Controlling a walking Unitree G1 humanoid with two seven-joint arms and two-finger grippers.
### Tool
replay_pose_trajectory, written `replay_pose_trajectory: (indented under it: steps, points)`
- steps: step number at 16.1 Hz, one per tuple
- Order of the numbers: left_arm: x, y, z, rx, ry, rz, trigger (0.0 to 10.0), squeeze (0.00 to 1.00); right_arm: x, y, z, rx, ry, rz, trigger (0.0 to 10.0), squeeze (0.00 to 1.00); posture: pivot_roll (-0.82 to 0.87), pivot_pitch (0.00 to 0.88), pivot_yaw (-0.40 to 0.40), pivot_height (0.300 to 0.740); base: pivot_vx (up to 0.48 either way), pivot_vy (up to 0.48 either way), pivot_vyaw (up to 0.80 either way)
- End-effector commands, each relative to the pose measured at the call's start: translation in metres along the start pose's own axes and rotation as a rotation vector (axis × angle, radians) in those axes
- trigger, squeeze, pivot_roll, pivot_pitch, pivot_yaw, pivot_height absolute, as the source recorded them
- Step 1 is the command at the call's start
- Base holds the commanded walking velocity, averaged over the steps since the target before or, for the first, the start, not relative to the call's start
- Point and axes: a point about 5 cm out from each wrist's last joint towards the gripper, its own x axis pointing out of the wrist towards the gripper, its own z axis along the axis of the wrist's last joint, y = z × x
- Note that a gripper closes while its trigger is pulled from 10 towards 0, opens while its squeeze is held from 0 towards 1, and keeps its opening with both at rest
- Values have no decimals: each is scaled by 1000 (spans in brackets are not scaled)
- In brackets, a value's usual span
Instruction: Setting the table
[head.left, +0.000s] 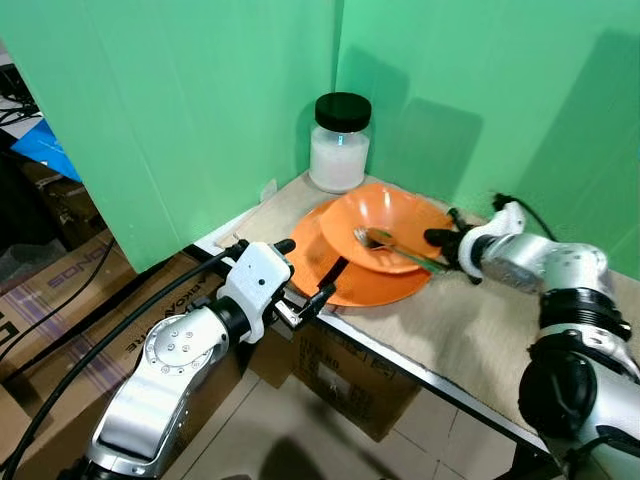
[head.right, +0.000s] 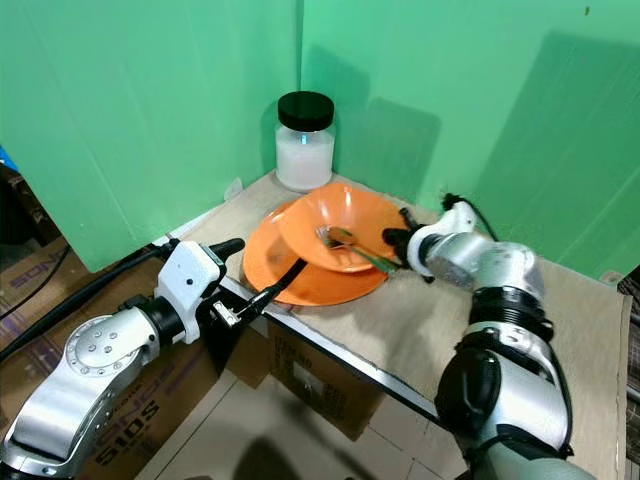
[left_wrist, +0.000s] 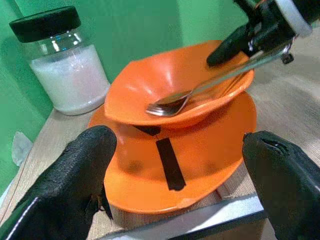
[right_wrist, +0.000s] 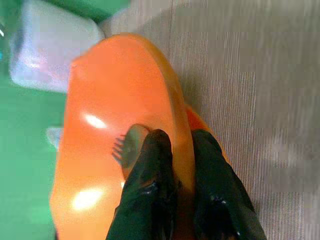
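An orange bowl (head.left: 395, 222) is held tilted above an orange plate (head.left: 312, 245) at the table's corner. A metal spoon and fork (left_wrist: 172, 102) lie in the bowl. My right gripper (head.left: 443, 240) is at the bowl's right rim; in the right wrist view its fingers (right_wrist: 152, 175) straddle that rim, one inside and one outside, shut on it. My left gripper (left_wrist: 180, 190) is open at the table's front edge, just short of the plate, with nothing between its fingers. A black strip (left_wrist: 170, 162) marks the plate.
A glass jar (head.left: 340, 145) with a black lid and white contents stands in the back corner behind the bowl. Green screens wall the table (head.left: 450, 320) on two sides. Cardboard boxes (head.left: 345, 375) sit under the table and on the floor at left.
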Motion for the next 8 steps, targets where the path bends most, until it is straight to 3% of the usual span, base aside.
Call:
replay_pose_trajectory:
  steps: [1,8]
  points:
    - [2,-1,0,0,-1,-15,10000,0,-16,3,18,22,-61,52,0,0,29,0,-46,740,0,0,0]
    - [8,-1,0,-1,-9,-40,10000,0,-62,-15,37,40,-160,62,0,0,-19,0,-10,740,0,0,0]
